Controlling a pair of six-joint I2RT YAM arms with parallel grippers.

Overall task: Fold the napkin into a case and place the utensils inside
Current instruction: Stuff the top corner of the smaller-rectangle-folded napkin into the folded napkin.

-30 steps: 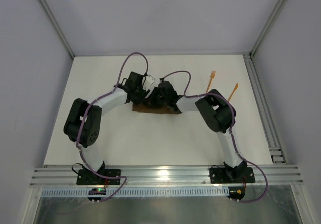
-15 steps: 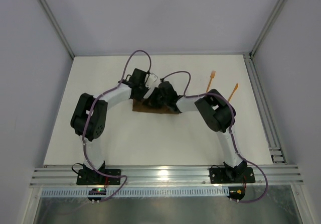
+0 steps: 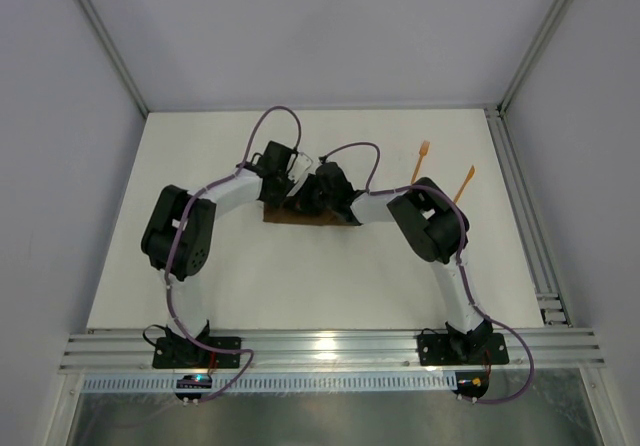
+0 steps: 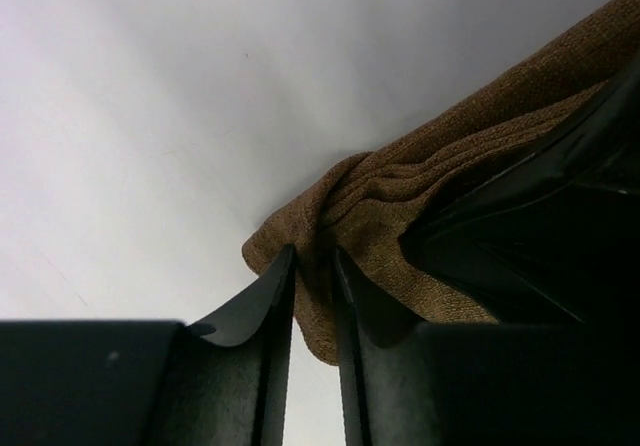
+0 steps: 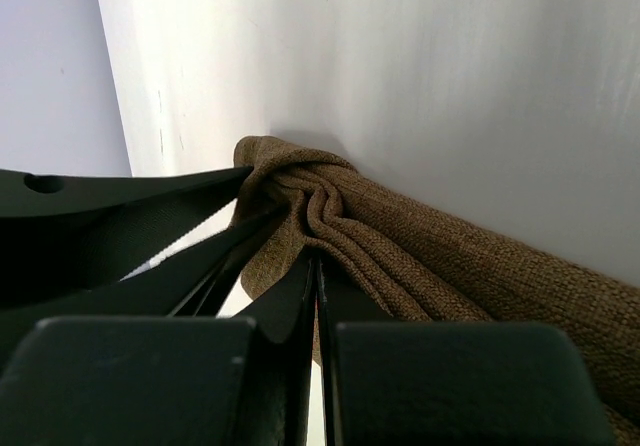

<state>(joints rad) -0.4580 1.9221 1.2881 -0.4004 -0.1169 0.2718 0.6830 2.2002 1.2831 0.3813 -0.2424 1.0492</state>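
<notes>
Napkin [image 3: 312, 219]: one, dark brown, folded to a narrow layered strip; lies flat at the middle of the table [image 3: 330, 286], under both wrists; well apart from every table edge; its left end is bunched into creases in both wrist views.
Left gripper [image 4: 314, 261]: one; fingers close together with a fold of the napkin's corner caught between them, cloth touching both.
Right gripper [image 5: 316, 266]: one; fingers pressed tight together, tips against the bunched end; whether a layer is nipped between them cannot be told.
Utensils [image 3: 421, 166]: two, orange; a fork [image 3: 423, 152] and a plain pointed piece [image 3: 464, 184]; both lie on the far right of the table, apart from each other and from the napkin; the pointed piece lies just beside the right arm [image 3: 430, 221] and near the right edge.
Open room: bare tabletop on the near side between napkin and front rail [image 3: 330, 348]; bare tabletop also on the far side up to the back wall and on the far left.
Change since a second ago: the left arm [image 3: 180, 234] has its elbow farther up and inward, its wrist farther over the strip; right arm, napkin and utensils lie as before.
</notes>
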